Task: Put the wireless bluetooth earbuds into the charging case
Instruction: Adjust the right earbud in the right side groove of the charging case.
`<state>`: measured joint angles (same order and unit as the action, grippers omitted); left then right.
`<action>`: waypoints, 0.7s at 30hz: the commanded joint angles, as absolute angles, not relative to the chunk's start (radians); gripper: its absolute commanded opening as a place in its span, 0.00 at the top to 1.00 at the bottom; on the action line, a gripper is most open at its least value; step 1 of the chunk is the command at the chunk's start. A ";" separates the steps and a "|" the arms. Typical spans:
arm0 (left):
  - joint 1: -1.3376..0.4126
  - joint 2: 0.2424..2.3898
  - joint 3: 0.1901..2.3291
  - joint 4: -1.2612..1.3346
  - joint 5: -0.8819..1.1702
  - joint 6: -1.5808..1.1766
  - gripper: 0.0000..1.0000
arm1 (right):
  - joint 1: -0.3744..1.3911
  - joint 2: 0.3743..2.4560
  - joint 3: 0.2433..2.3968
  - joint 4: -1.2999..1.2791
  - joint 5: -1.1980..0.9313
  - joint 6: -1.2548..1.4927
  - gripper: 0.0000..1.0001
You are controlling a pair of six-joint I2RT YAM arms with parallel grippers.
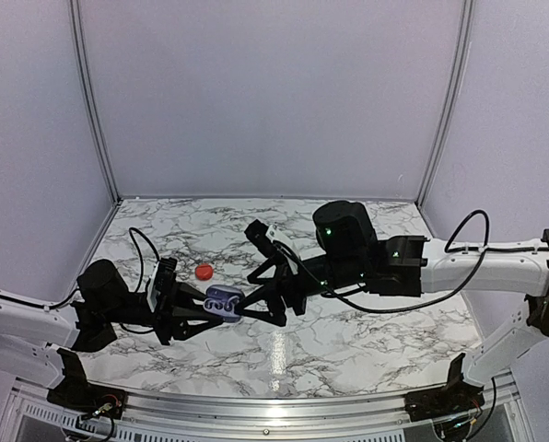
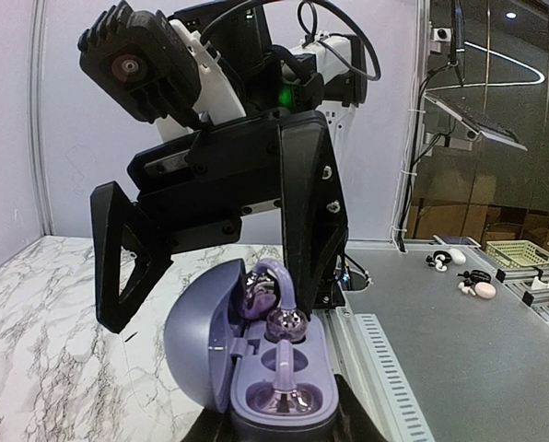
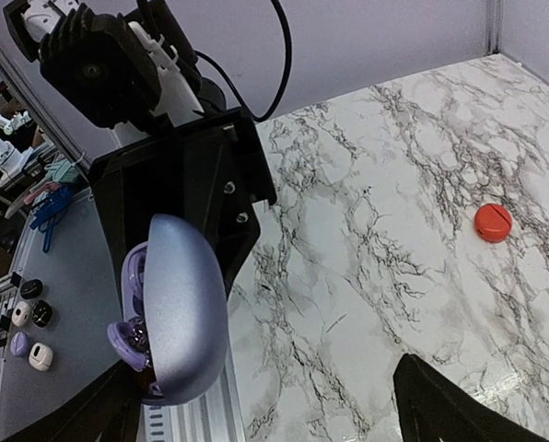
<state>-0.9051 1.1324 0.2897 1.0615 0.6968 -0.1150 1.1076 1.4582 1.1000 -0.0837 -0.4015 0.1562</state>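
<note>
Top view: over the marble table [image 1: 376,341], pale walls [image 1: 256,92] around, the left gripper [image 1: 210,309] clamps the open charging case [image 1: 225,301]; the right gripper [image 1: 249,307] gapes wide beside it. Left wrist: earbuds [image 2: 286,324] sit inside the case. Right wrist: a red round object [image 3: 493,222] lies well beyond it.

From above, the charging case [image 1: 224,302] is just a small lilac blob among dark fingers, and its wells can't be read. In the left wrist view its base runs off the lower edge, hiding most of the left gripper [image 1: 210,308] beneath it. In the right wrist view the lid blocks the inside, and the right gripper [image 1: 253,304] is cut down to fingers [image 3: 459,410] at the bottom edge. The red piece [image 3: 493,222] on the marble is too small to name.
</note>
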 commanded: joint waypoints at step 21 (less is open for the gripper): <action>-0.904 1.178 0.323 1.074 0.725 -0.133 1.00 | 1.188 1.402 1.362 -0.499 -0.248 -0.358 0.34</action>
